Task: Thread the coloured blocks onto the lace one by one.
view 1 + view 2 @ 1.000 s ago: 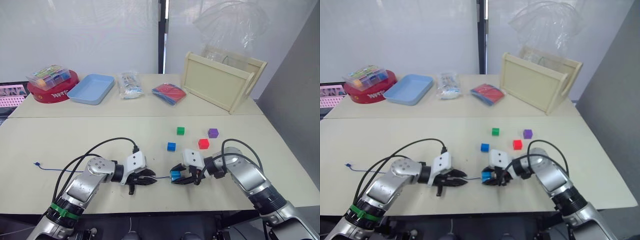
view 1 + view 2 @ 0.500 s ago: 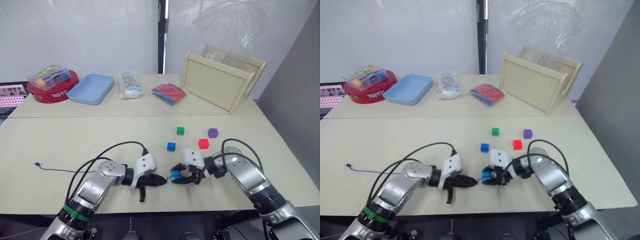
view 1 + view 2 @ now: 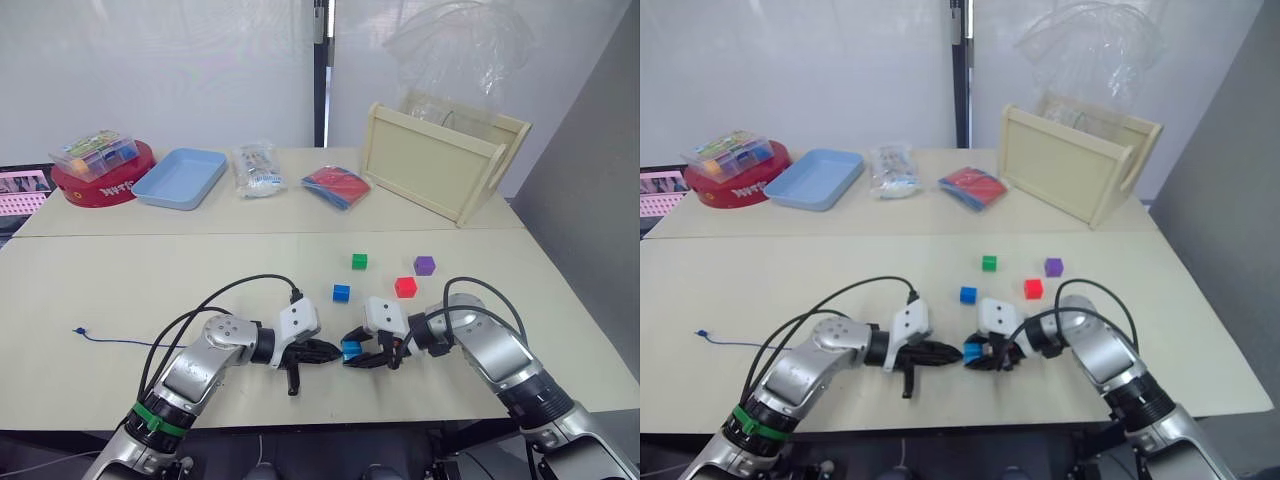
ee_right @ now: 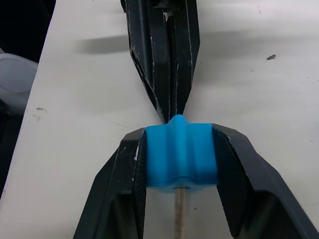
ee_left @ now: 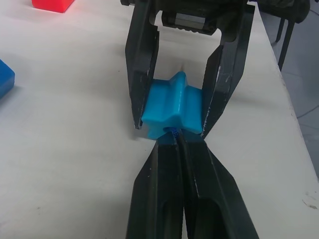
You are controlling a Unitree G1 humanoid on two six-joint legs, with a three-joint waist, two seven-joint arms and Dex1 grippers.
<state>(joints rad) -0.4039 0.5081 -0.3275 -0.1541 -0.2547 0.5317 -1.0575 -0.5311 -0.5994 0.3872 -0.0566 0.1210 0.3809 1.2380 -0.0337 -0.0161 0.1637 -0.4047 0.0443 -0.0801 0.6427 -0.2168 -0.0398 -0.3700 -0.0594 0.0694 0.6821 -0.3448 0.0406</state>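
Two grippers meet nose to nose near the front edge of the table (image 3: 120,270). The right gripper (image 3: 362,353) clamps the light-blue block (image 4: 181,154) across its side faces, leaving the bored faces free. The left gripper (image 3: 322,351) has its fingers pressed together on the lace (image 3: 120,342), pinching it close behind the stiff end so that it can be pushed without buckling. The pale tip (image 4: 179,211) projects from the block's near face in the right wrist view, so the lace appears to have passed through the bore. Behind the left arm, the lace trails across the table to its knot (image 3: 76,330).

Four blocks lie loose beyond the grippers: blue block (image 3: 342,292), green block (image 3: 359,261), red block (image 3: 405,287), purple block (image 3: 424,265).

Surface: plain beige tabletop. At the far side stand a wooden tray (image 3: 440,165) on edge, a blue dish (image 3: 182,177), a red tin (image 3: 100,185) carrying a clear box (image 3: 96,153), and two packets. White walls lie behind.
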